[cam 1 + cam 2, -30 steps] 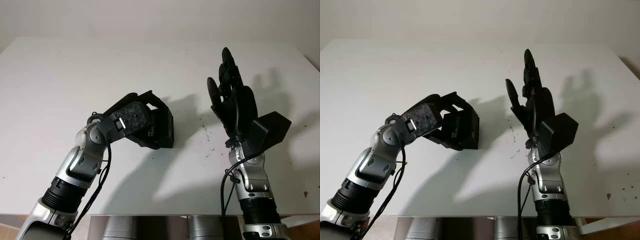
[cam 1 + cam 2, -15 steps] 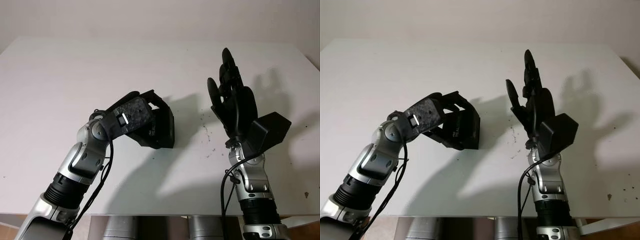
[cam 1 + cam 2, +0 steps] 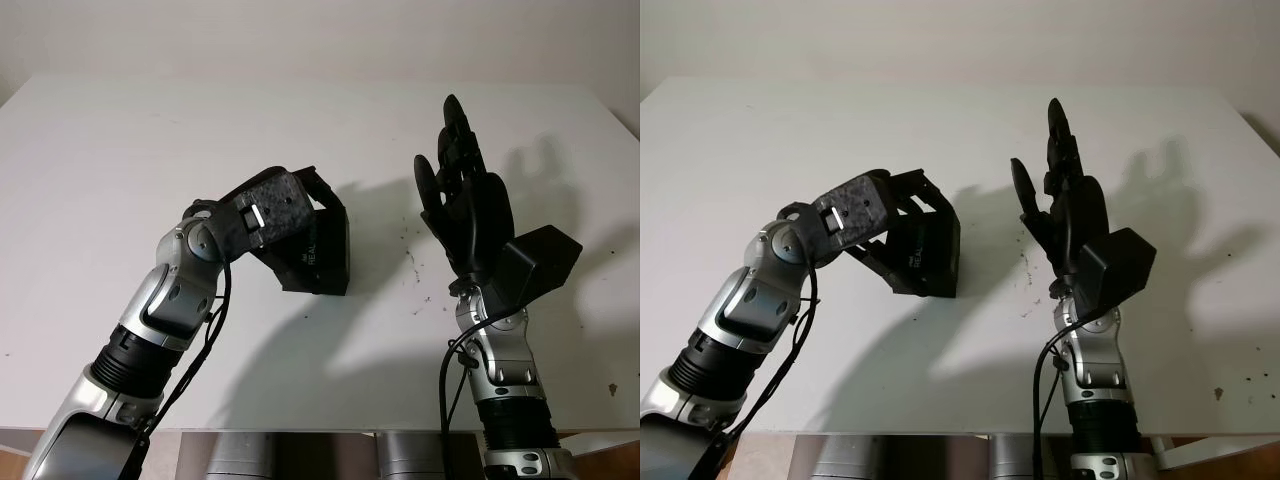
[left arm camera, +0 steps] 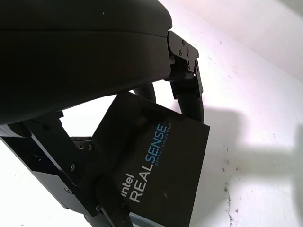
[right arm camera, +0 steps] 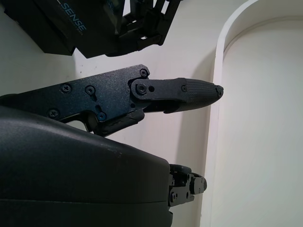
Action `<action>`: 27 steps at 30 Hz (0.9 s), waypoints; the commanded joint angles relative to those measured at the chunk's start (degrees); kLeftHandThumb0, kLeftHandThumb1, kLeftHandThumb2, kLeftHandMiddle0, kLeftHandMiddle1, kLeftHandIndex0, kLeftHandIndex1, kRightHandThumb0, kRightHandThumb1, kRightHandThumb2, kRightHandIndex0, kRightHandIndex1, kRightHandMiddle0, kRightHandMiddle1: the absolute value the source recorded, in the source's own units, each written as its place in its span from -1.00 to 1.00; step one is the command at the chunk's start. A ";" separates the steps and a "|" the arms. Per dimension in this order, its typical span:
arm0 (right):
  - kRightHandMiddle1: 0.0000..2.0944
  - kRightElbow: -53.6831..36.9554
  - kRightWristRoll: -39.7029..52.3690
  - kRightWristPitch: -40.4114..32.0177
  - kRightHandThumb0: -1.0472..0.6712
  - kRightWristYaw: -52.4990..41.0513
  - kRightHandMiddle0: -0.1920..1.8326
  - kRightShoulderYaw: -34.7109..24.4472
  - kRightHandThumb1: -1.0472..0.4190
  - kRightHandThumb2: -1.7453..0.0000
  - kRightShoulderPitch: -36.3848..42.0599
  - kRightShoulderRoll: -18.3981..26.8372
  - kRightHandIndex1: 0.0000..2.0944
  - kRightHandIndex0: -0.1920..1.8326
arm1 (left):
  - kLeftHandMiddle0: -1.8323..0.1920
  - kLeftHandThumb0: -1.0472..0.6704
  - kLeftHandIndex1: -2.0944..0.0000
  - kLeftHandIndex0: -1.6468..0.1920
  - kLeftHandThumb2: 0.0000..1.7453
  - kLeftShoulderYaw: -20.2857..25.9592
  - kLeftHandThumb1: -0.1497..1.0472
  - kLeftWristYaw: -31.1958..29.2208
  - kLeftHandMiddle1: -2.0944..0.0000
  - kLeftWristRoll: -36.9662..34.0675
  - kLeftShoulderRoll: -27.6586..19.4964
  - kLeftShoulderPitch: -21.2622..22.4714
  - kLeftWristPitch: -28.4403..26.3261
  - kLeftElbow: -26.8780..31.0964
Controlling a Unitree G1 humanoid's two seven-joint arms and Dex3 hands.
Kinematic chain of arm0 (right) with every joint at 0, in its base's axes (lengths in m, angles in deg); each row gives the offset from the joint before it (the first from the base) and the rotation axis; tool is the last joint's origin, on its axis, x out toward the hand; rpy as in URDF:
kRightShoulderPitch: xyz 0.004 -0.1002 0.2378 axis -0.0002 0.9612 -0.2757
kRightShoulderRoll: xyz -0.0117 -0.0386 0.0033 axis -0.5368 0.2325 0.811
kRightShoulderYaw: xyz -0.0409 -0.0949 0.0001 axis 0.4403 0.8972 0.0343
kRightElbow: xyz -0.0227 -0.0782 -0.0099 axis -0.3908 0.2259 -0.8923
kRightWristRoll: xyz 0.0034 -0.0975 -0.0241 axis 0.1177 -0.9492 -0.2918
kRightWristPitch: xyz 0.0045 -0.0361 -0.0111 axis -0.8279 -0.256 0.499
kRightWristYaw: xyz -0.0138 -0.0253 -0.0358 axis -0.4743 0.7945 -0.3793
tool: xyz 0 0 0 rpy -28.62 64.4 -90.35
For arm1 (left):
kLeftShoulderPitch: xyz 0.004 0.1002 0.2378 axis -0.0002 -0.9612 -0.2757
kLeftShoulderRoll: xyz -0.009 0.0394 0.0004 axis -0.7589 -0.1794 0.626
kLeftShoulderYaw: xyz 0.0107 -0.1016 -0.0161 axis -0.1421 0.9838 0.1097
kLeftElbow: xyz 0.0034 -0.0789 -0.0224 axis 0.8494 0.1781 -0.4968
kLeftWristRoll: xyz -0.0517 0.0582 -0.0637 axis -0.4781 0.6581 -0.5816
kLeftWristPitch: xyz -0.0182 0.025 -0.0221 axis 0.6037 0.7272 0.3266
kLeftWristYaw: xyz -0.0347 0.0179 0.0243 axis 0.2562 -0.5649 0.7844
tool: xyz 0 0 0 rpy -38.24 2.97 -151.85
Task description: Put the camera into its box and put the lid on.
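Black box (image 3: 318, 247) has risen in left hand (image 3: 268, 215).

A black box (image 4: 161, 165) printed "intel REALSENSE" was gripped by the left hand (image 4: 118, 142), whose black shell was seen above it. Black fingers (image 4: 187, 90) were curled against the box's edges, and the white table (image 4: 255, 118) was seen behind.

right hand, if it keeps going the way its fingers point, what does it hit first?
Nothing, as far as I can tell. The right hand is open, raised, fingers pointing up and toward the table's far edge. The black box in the left hand sits off to its side. Depth is uncertain.
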 commanded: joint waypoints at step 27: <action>-0.95 -0.91 0.06 0.81 -0.55 0.69 -0.75 0.15 -1.00 0.59 0.60 -0.81 -0.95 -0.88 | 0.44 0.09 -0.25 0.40 -0.94 -3.34 0.82 -1.84 -0.40 1.35 1.17 5.68 -6.02 -8.61</action>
